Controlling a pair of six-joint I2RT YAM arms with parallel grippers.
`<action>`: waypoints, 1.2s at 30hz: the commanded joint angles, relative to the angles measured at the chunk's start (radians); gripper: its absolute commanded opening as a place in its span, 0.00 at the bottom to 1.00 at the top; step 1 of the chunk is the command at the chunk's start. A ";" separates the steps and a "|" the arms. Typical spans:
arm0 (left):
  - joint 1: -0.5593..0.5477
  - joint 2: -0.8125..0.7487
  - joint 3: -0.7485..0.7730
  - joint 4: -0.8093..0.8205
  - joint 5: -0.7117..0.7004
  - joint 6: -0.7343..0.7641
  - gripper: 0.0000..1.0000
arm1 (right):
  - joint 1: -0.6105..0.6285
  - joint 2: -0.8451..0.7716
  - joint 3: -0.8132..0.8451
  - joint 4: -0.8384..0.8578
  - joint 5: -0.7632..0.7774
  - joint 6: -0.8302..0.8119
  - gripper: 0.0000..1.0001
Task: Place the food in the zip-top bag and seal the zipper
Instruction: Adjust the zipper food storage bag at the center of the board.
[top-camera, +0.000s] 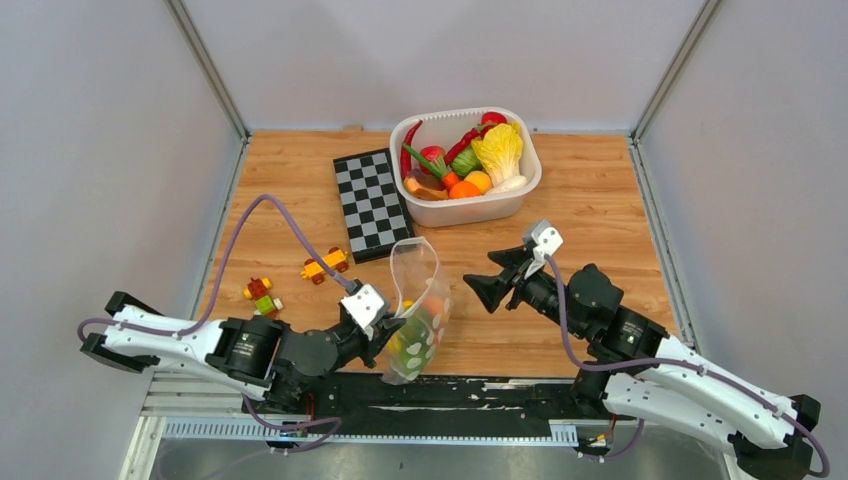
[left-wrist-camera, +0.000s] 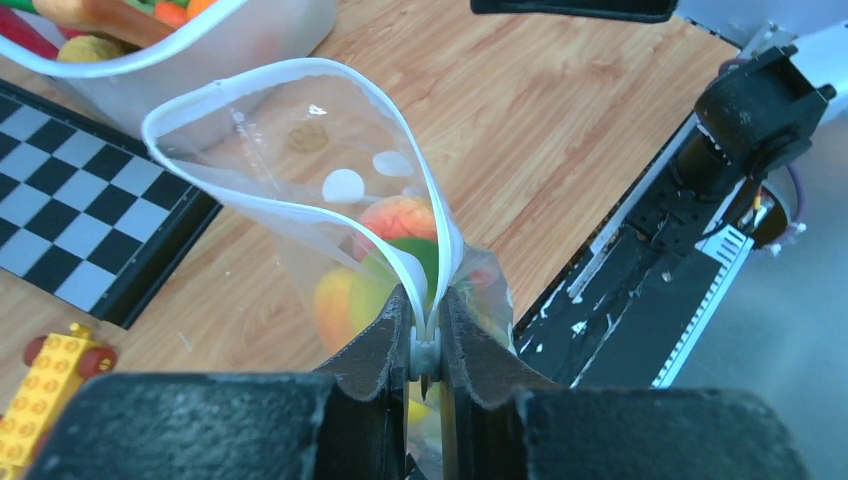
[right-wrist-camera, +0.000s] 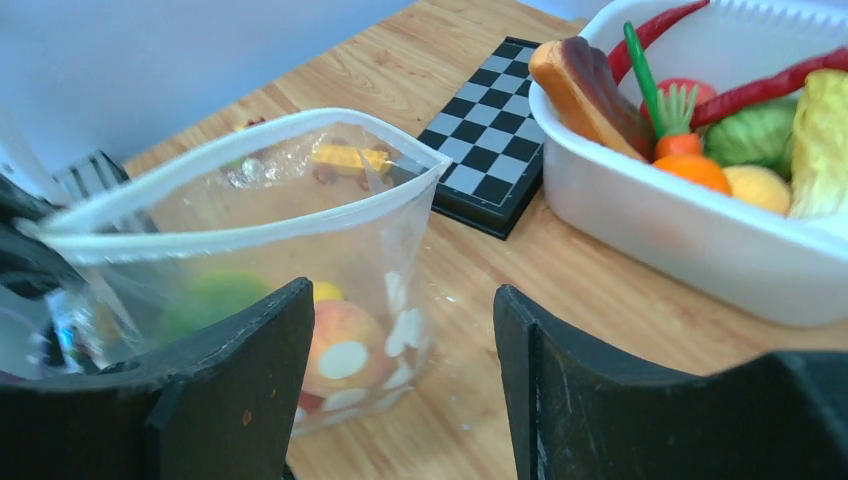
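Note:
The clear dotted zip-top bag (top-camera: 417, 310) hangs from my left gripper over the front middle edge of the table, its mouth open in a loop. Several pieces of food (left-wrist-camera: 398, 222) in orange, green and yellow lie inside it; they also show in the right wrist view (right-wrist-camera: 340, 350). My left gripper (left-wrist-camera: 427, 345) is shut on the near end of the whitish zipper (left-wrist-camera: 300, 70) and holds the bag up; it shows from above too (top-camera: 385, 318). My right gripper (top-camera: 490, 275) is open and empty, to the right of the bag and apart from it (right-wrist-camera: 250, 240). More food (top-camera: 470, 160) fills the white tub.
The white tub (top-camera: 520, 190) stands at the back of the table. A folded chessboard (top-camera: 372, 205) lies left of it. Two small brick cars (top-camera: 325, 265) (top-camera: 262, 295) lie left of the bag. The black front rail (top-camera: 480, 390) runs under the arms.

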 joint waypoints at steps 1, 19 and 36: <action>-0.003 -0.011 0.106 -0.104 0.075 0.096 0.00 | -0.004 0.012 0.028 0.004 -0.082 -0.294 0.68; -0.002 0.053 0.386 -0.359 0.402 0.336 0.00 | -0.335 0.087 0.038 -0.036 -0.712 -0.187 0.86; -0.002 0.075 0.377 -0.382 0.525 0.565 0.00 | -0.363 0.208 -0.042 0.063 -1.029 -0.213 0.86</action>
